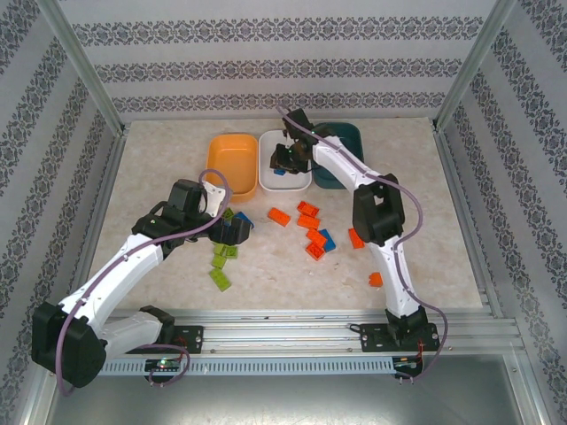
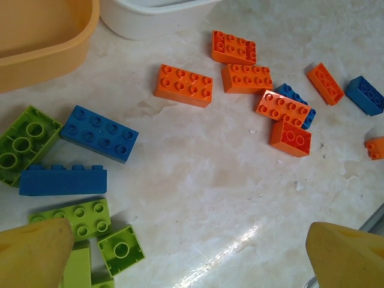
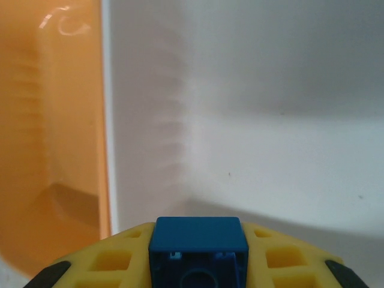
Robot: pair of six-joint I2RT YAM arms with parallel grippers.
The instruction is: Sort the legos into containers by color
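My right gripper (image 3: 198,264) is shut on a small blue lego (image 3: 198,243), held between its yellow fingers (image 3: 114,264) inside the white tub (image 3: 270,150). From above, this gripper (image 1: 286,161) hangs over the white tub (image 1: 270,186), between the orange tub (image 1: 232,164) and the dark teal tub (image 1: 345,142). My left gripper (image 2: 192,258) is open well above the table, nothing between its yellow fingers (image 2: 33,252). Beside it lie lime green legos (image 2: 75,217) and blue ones (image 2: 99,132). Several orange legos (image 2: 183,85) lie farther off.
Loose orange legos (image 1: 307,222) and a blue one (image 1: 326,239) sit mid-table, with single orange ones to the right (image 1: 355,237) and near the front (image 1: 376,279). Green legos (image 1: 220,280) lie by the left gripper (image 1: 232,228). Patterned walls enclose the table.
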